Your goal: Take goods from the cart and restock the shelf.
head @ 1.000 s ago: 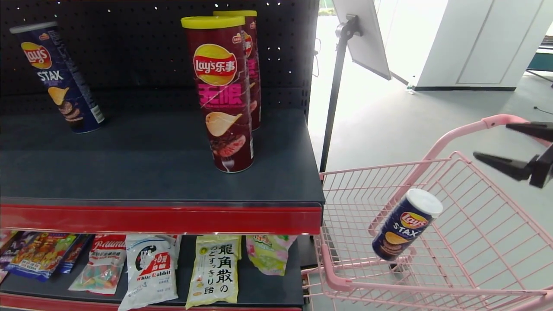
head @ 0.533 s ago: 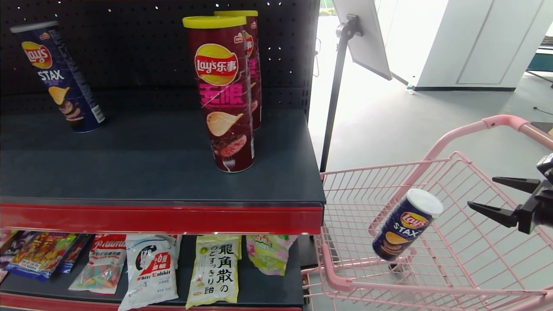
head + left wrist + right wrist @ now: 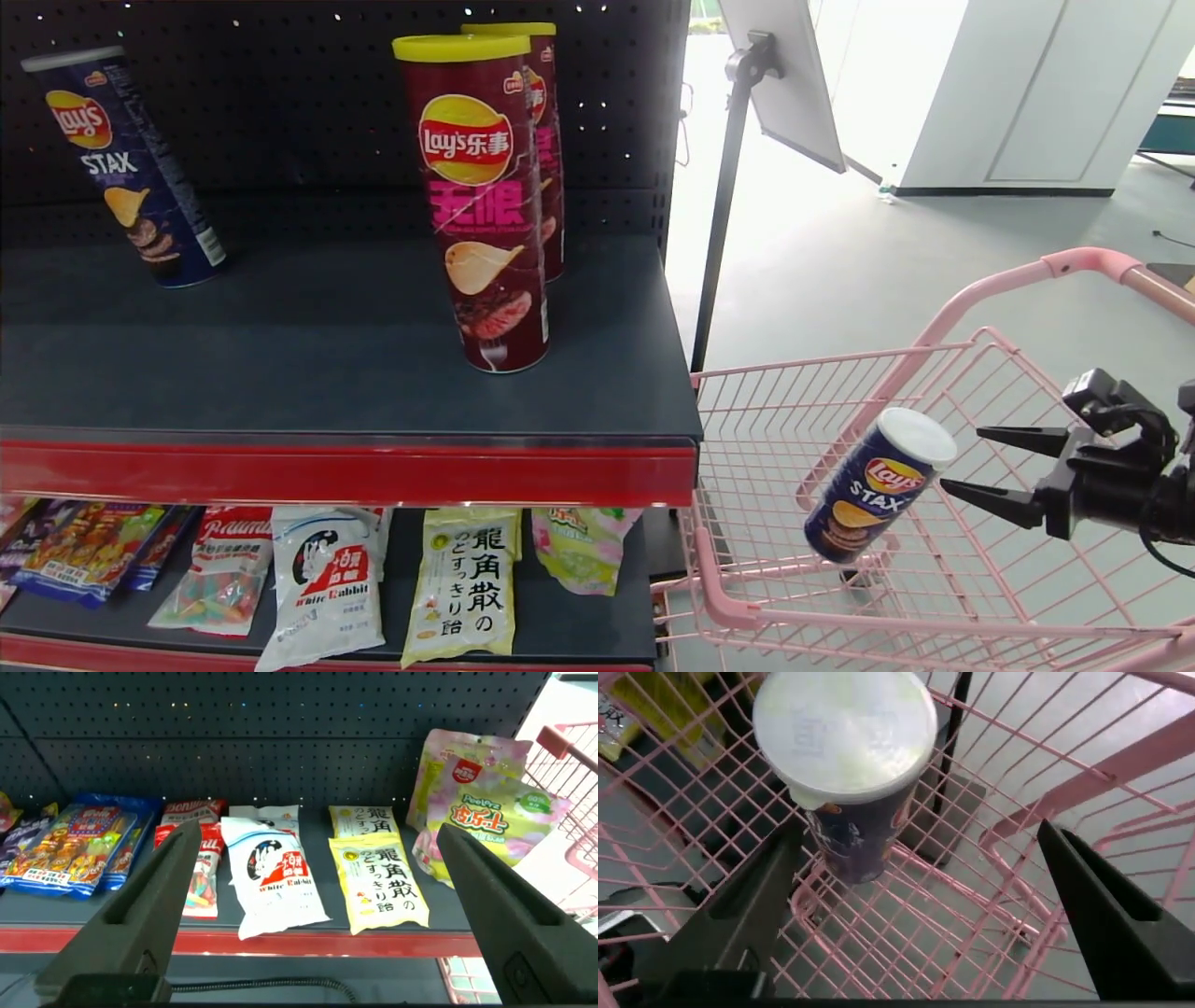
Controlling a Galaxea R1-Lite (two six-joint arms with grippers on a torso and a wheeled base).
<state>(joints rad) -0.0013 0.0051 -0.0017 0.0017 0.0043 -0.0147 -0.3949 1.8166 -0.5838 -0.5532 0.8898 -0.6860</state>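
A dark blue chip can (image 3: 878,485) with a white lid leans tilted inside the pink wire cart (image 3: 990,597). My right gripper (image 3: 962,462) hangs open inside the cart, just right of the can's lid and apart from it. From the right wrist the can (image 3: 848,765) appears lid-first between the spread fingers (image 3: 1106,910). On the upper shelf (image 3: 336,364) stand two maroon chip cans (image 3: 481,201) and a blue can (image 3: 126,168). My left gripper (image 3: 308,905) is open in front of the lower shelf's snack bags (image 3: 276,868).
Snack bags (image 3: 327,583) lie along the lower shelf. A black stand (image 3: 724,187) with a white board rises between shelf and cart. The cart's pink handle (image 3: 1074,266) arches above my right gripper. The upper shelf has free room left of the maroon cans.
My right gripper has dropped from beside the cart handle down into the cart and moved left toward the blue can's lid. The can and shelf goods have not moved.
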